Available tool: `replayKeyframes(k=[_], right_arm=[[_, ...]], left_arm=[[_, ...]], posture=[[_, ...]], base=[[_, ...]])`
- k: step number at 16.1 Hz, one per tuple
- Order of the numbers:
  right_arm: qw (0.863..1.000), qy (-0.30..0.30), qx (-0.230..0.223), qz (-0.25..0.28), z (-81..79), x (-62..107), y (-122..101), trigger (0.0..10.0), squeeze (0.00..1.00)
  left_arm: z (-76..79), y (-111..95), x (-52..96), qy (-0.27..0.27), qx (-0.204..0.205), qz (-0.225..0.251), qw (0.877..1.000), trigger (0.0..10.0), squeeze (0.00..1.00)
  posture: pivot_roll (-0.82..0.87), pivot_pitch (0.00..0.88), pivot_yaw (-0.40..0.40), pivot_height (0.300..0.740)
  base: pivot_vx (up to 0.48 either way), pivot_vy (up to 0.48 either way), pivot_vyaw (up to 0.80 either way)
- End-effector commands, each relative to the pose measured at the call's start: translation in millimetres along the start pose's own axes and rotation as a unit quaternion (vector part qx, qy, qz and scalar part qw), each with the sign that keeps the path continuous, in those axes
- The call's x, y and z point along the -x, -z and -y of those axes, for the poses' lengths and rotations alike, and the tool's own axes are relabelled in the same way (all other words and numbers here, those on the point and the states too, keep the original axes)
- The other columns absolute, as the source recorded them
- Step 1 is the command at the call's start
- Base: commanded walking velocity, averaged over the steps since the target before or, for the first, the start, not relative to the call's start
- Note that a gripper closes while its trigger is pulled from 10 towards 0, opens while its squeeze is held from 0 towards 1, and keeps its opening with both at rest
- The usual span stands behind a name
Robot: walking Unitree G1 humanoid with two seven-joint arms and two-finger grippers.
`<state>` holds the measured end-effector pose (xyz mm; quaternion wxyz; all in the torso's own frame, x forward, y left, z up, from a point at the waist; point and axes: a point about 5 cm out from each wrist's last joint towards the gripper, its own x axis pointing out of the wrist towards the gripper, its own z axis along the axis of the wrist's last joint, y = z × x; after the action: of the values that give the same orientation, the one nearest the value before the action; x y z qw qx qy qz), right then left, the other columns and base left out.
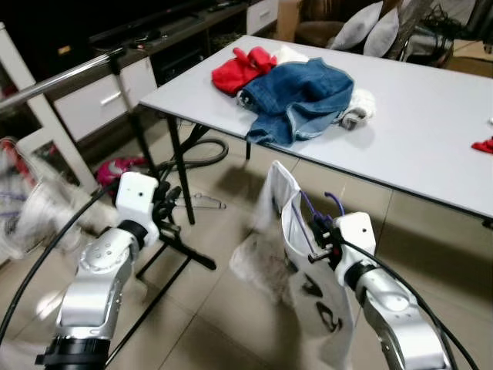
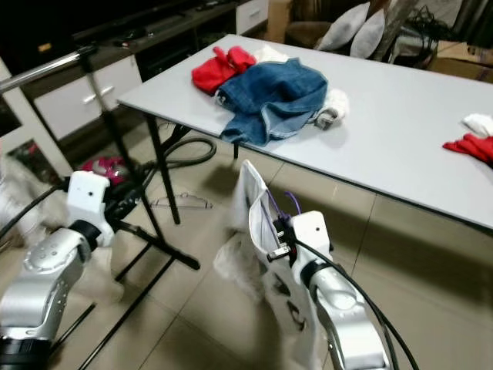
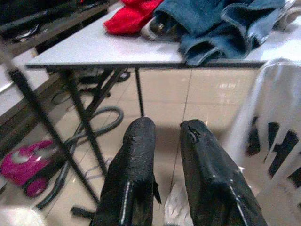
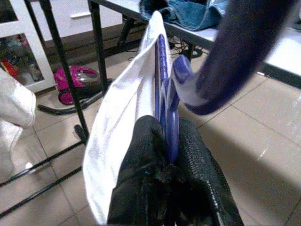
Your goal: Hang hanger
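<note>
My right gripper (image 1: 317, 235) is shut on a purple hanger (image 4: 162, 70) at the base of its hook (image 1: 337, 202). A white garment (image 1: 308, 293) with black print hangs from the hanger down toward the tiled floor. To the left stands the clothes rack, a silver bar (image 1: 69, 77) on a black pole (image 1: 146, 146) with black legs spread on the floor. My left gripper (image 1: 166, 204) is held low beside that pole, open with nothing between its fingers (image 3: 136, 155). The hanger is lower than the bar and well to its right.
A grey table (image 1: 431, 131) stands just behind, with blue jeans (image 1: 304, 96) and red cloth (image 1: 240, 68) on it. A wire hanger (image 1: 202, 202), a pink vacuum (image 1: 119, 167) and its hose (image 1: 204, 158) lie on the floor under the table's left end. White drawers (image 1: 100, 100) stand behind the rack.
</note>
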<state>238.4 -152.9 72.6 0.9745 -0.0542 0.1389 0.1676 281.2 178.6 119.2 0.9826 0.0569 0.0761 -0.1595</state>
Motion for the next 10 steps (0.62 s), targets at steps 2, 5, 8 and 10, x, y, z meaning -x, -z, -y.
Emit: replayKeyframes(k=[2,5,8,10], right_arm=[[1.000,-0.018,0.010,0.024,-2.2,-3.4,-11.9,10.0,0.00],[0.999,-0.036,0.015,0.022,-5.2,-7.6,-12.5,10.0,0.00],[0.999,-0.041,0.015,0.024,-7.4,-11.0,-13.4,10.0,0.00],[0.999,-0.045,0.016,0.026,-8.2,-13.0,-14.6,10.0,0.00]], left_arm=[[-2.3,-6.6,4.0,0.002,-0.016,0.007,1.000,10.0,0.00],[0.2,-14.3,7.2,0.010,-0.038,0.018,0.999,10.0,0.00],[-0.7,-24.6,9.9,0.009,-0.047,0.033,0.998,10.0,0.00],[0.2,-32.4,11.5,0.010,-0.053,0.044,0.998,10.0,0.00]], posture=[[0.06,0.000,0.054,0.740],[0.08,0.000,0.037,0.740],[0.10,0.000,0.024,0.740],[0.11,0.000,0.018,0.740]], base=[[0.412,0.000,0.80],[0.409,0.000,0.80],[0.409,0.000,0.80],[0.411,0.000,0.80]])
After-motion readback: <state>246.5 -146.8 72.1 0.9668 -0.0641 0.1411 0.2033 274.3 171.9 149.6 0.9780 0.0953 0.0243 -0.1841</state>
